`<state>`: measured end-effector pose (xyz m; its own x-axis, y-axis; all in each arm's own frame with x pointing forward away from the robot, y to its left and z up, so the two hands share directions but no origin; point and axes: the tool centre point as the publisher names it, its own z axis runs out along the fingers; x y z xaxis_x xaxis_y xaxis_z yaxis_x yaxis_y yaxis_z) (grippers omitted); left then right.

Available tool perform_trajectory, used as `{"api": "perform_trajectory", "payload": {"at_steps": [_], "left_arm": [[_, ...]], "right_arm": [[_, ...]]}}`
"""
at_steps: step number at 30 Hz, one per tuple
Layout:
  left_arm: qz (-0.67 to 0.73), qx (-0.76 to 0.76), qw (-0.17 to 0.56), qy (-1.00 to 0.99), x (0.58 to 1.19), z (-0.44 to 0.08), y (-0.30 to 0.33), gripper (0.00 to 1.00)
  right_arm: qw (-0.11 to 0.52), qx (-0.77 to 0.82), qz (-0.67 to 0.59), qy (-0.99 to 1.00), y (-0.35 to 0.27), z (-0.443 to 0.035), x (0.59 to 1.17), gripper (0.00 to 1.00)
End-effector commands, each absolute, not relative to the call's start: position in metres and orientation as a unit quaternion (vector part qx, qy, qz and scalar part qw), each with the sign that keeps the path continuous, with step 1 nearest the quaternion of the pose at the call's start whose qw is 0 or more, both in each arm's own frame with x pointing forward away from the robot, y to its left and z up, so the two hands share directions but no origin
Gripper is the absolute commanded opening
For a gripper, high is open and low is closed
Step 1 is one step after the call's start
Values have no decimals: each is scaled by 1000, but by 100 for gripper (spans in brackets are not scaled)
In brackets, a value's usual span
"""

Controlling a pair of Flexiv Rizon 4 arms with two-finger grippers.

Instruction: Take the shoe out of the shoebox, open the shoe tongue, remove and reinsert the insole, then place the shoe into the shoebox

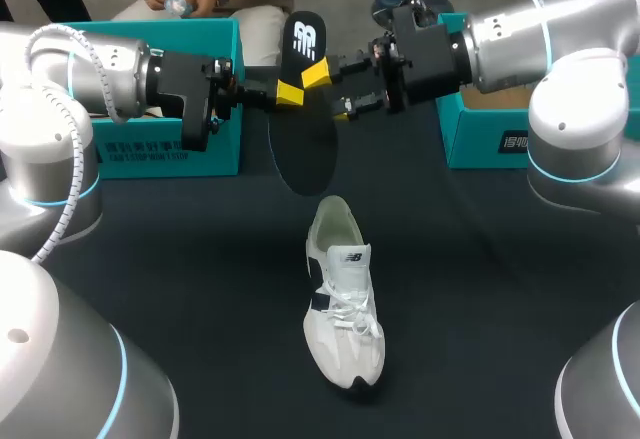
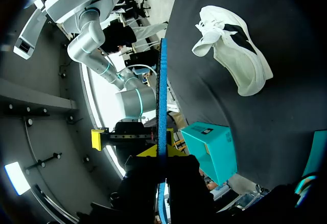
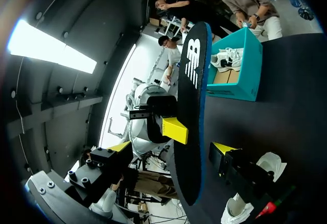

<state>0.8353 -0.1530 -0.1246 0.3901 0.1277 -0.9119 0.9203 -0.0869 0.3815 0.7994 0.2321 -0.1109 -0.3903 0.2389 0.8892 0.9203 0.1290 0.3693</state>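
Note:
A black insole [image 1: 305, 139] with a blue underside stands upright above the table's back middle. My left gripper [image 1: 289, 92] is shut on its edge. From the left wrist the insole [image 2: 161, 96] shows edge-on as a thin blue strip running out from between my left gripper [image 2: 161, 152]. My right gripper [image 1: 331, 93] is open, with one yellow tip on each side of the insole. In the right wrist view the insole [image 3: 191, 127] stands between the spread fingers of that gripper [image 3: 171, 147]. The white shoe [image 1: 342, 294] lies on the dark table below, toe towards the front.
A teal shoebox [image 1: 200, 154] stands at the back left behind my left arm. A second teal box [image 1: 490, 139] sits at the back right under my right arm. The left box [image 3: 240, 76] holds another white shoe [image 3: 227, 59].

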Motion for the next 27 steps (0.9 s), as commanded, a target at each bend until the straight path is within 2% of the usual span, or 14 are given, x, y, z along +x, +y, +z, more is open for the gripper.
{"api": "perform_trajectory", "payload": {"at_steps": [1,2,5,6,7,12,18,23,25,27], "left_arm": [[-369,638,538,410,836,-125,-154,0],[-369,638,538,410,836,-125,-154,0],[-369,638,538,410,836,-125,-154,0],[-369,638,538,410,836,-125,-154,0],[-369,638,538,410,836,-125,-154,0],[-369,638,538,410,836,-125,-154,0],[-369,638,538,410,836,-125,-154,0],[-369,638,538,410,836,-125,-154,0],[-369,638,538,410,836,-125,-154,0],[-369,638,538,410,836,-125,-154,0]], "right_arm": [[346,-433,-498,-667,239,-116,801,93],[347,-434,-498,-666,239,-117,801,92],[350,-436,-497,-664,240,-120,801,80],[351,-436,-496,-664,241,-120,801,69],[353,-436,-496,-663,241,-121,801,62],[357,-433,-494,-663,245,-123,801,43],[361,-432,-494,-663,246,-124,801,35],[364,-432,-493,-662,247,-127,801,32],[364,-432,-494,-661,247,-127,801,25],[364,-432,-494,-661,247,-127,801,24]]}}
